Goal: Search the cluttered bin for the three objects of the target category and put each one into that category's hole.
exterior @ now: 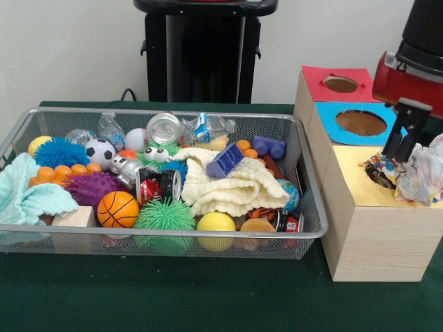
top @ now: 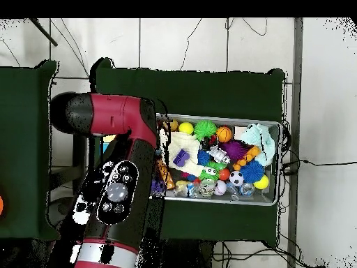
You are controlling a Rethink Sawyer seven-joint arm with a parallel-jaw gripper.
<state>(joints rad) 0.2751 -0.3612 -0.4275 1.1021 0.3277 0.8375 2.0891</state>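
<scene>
The wire mesh bin (exterior: 159,234) holds many toys; it also shows in the overhead view (top: 230,203). A white spotted fabric piece (exterior: 421,174) lies crumpled on the yellow-topped box (exterior: 346,176), partly over its round hole (exterior: 378,177). My gripper (exterior: 399,158) stands upright over that hole, tips at the fabric's upper left edge, fingers (exterior: 393,142) slightly apart with blue showing between them. I see no other spotted fabric in the bin. In the overhead view my arm (top: 118,181) hides the gripper and the boxes.
The blue-topped box's hole (exterior: 360,122) and the red-topped box's hole (exterior: 340,84) lie behind the yellow one. In the bin are a cream knitted cloth (exterior: 232,183), a mint-green towel (exterior: 28,197), balls, spiky toys and a purple block (exterior: 224,160).
</scene>
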